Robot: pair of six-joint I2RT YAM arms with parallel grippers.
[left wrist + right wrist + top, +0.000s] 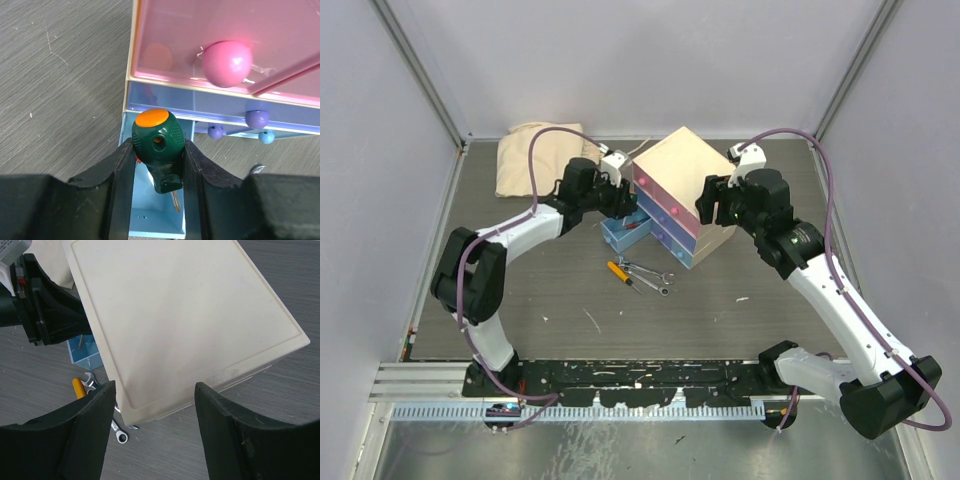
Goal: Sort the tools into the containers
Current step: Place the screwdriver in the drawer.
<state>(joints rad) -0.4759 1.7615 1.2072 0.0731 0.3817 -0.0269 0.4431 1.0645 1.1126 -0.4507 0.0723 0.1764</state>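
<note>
Overhead view of a grey table [520, 300] with a cream chest [685, 165] set on a slant, drawers facing front-left.

Pink drawer [660, 192] at the chest's top, blue drawer [672, 232] beneath it, both pushed in. Light-blue drawer [618, 236] at the chest's bottom, pulled well out from the front.

Left gripper [620, 205] right in front of the chest's drawer face, above the pulled-out light-blue drawer. Closed on the green screwdriver [157, 135]: handle pinched between both fingers, orange cap towards the chest, metal tip pointing down over the light-blue drawer [150, 220]. From the left wrist, pink drawer [200, 35] and its round pink knob [227, 62] just beyond the screwdriver, blue drawer [225, 107] below that.

Right gripper [705, 200] at the chest's right side, opposite the drawers. From the right wrist, right gripper [152, 390] spread wide, holding nothing, with the chest's [185, 320] plain cream panel filling the gap between the fingers. Contact with the chest impossible to tell.

Orange screwdriver [618, 272] and spanners [650, 275] loose on the table just in front of the chest, lying close together, below the light-blue drawer in the overhead view.

Beige cloth [535, 160] well to the chest's left.
</note>
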